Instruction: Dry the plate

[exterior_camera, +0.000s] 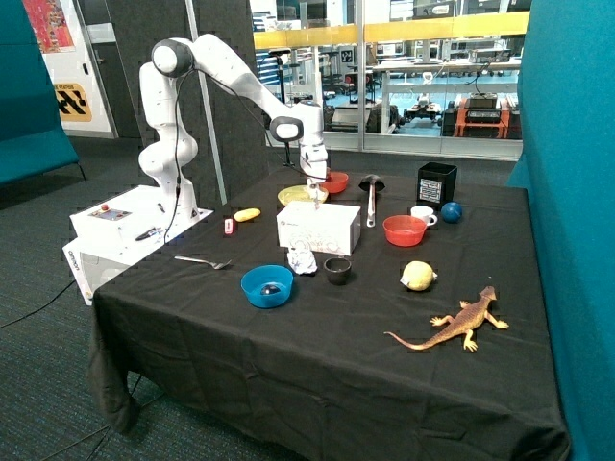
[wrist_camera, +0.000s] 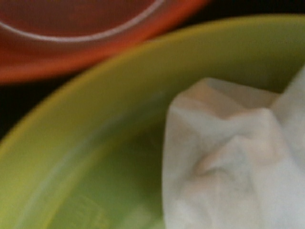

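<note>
Lizard point(exterior_camera: 452, 325) nearest me, front right of the table point(exterior_camera: 288, 375); lemon point(exterior_camera: 417, 276) just behind it. Blue bowl point(exterior_camera: 266, 285) front left, dark cup point(exterior_camera: 337, 270) and crumpled wrapper point(exterior_camera: 304, 259) beside it. Behind those the white box point(exterior_camera: 318, 227). Plate point(exterior_camera: 293, 195) sits far side, just behind the box, close beside a red bowl point(exterior_camera: 335, 181). My gripper point(exterior_camera: 314, 197) is down over the plate — white tissue point(wrist_camera: 233, 162) bunched on the plate point(wrist_camera: 86, 143) in the wrist view. Can't tell how the gripper is set.
</note>
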`<act>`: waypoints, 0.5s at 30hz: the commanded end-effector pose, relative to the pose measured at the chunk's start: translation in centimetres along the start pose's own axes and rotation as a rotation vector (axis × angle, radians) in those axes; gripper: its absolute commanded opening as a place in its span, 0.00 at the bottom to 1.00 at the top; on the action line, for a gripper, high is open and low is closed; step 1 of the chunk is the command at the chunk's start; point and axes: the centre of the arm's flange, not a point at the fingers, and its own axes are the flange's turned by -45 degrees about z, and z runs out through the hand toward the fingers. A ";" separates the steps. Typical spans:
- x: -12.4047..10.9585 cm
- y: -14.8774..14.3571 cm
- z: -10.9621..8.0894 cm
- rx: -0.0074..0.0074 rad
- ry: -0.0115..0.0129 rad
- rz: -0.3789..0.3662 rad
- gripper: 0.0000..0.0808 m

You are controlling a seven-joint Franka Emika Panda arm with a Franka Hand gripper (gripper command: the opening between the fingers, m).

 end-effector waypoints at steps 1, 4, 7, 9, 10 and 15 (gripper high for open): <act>1.4 -1.8 0.1 0.0031 -0.0059 -0.031 0.00; 1.1 -2.9 0.2 0.0032 -0.0058 -0.047 0.00; 0.5 -4.1 0.2 0.0032 -0.0058 -0.062 0.00; 0.1 -4.8 0.2 0.0032 -0.0058 -0.070 0.00; -0.1 -5.1 0.1 0.0032 -0.0058 -0.073 0.00; -1.2 -6.0 0.0 0.0033 -0.0058 -0.084 0.00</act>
